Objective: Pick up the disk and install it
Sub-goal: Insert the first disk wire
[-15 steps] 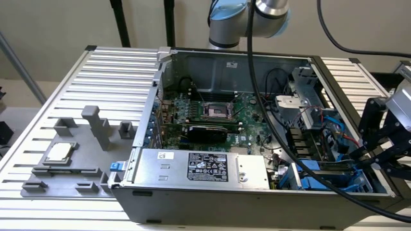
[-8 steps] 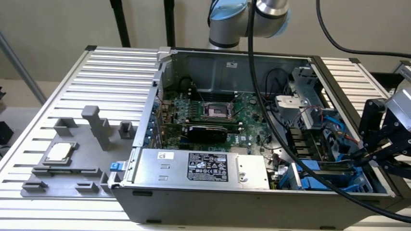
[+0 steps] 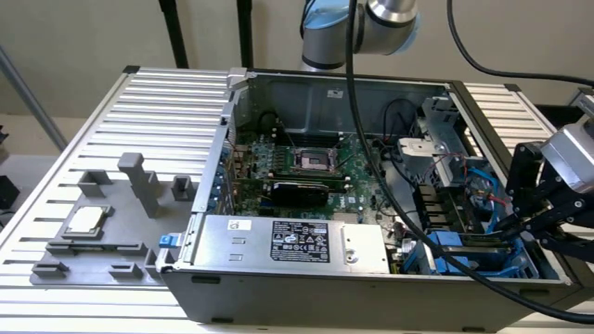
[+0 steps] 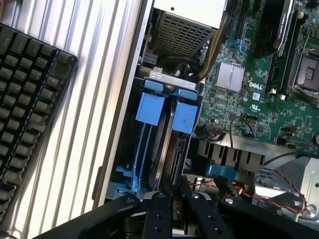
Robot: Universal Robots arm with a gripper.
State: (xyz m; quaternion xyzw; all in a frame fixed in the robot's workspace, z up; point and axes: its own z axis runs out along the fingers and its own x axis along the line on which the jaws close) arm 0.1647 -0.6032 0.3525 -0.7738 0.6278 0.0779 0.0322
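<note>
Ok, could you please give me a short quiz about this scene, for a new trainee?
1. True or false: the disk lies on the table, outside the case.
2. The gripper is: A wide open; B shut on the disk; C shut on nothing.
3. What colour are the disk's rails?
Key: 1 false; 2 B; 3 blue.

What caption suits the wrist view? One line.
Fingers pinch the blue-railed disk, on edge in the drive bay beside the motherboard.
</note>
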